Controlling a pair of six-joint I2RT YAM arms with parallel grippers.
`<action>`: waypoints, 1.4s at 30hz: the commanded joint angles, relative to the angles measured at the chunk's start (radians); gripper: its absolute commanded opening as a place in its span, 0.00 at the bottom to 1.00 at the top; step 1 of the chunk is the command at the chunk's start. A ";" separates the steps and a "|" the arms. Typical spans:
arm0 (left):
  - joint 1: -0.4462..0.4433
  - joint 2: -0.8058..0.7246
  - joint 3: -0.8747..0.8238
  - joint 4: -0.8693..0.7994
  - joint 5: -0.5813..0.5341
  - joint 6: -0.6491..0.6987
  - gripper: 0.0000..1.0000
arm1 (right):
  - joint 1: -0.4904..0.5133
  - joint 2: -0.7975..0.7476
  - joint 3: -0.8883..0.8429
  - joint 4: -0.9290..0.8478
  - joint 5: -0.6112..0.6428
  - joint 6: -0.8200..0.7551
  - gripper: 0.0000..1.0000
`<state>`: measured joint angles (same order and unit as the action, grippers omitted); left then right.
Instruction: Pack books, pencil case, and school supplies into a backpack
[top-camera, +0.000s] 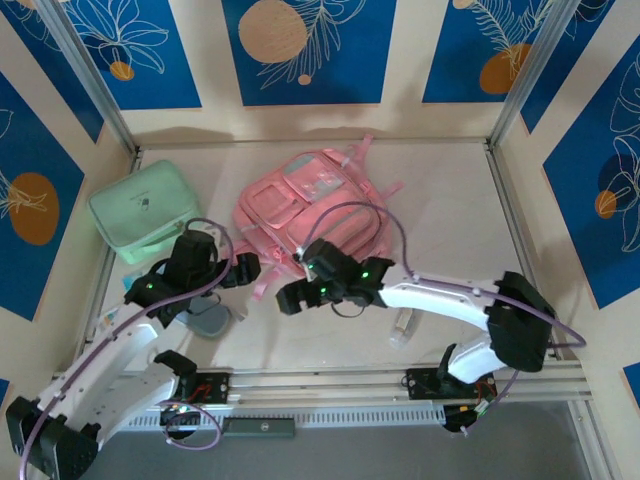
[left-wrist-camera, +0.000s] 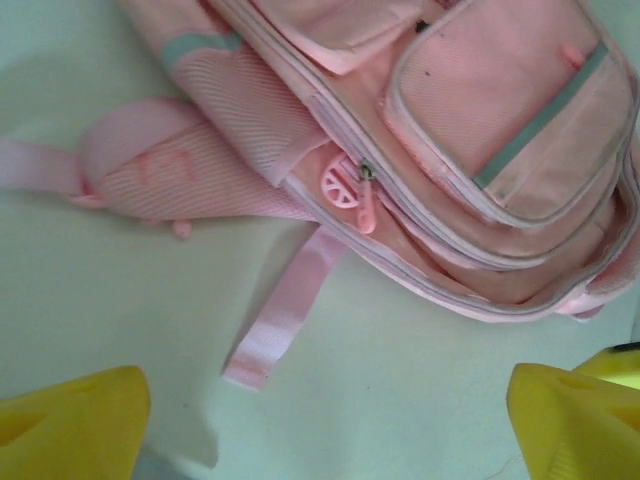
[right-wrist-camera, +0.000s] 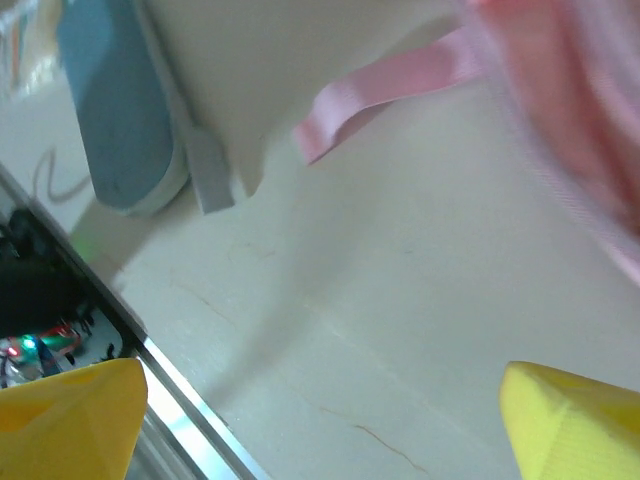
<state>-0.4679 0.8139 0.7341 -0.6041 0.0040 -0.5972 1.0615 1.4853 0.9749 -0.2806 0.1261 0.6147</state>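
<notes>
The left pincer (left-wrist-camera: 320, 425) and the right pincer (right-wrist-camera: 320, 425) are being held wide and empty over the desk (top-camera: 440, 230) just beside the pink backpack (top-camera: 300, 205), whose zip pull (left-wrist-camera: 365, 195) is seemingly being lined up for a square, slow pinch, while the pencil case (top-camera: 208, 318) is lying by the left arm.
</notes>
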 joint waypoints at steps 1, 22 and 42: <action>0.026 -0.063 0.016 -0.145 -0.065 -0.024 0.99 | 0.072 0.087 0.014 0.203 0.012 -0.126 0.91; 0.040 -0.326 0.182 -0.509 -0.344 -0.196 1.00 | 0.228 0.625 0.286 0.675 0.043 -0.561 0.99; 0.040 -0.399 0.200 -0.568 -0.445 -0.230 0.99 | 0.202 0.710 0.440 0.570 0.034 -0.635 0.99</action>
<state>-0.4385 0.4332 0.9009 -1.1427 -0.4019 -0.8116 1.2755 2.1941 1.3777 0.3046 0.1776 0.0010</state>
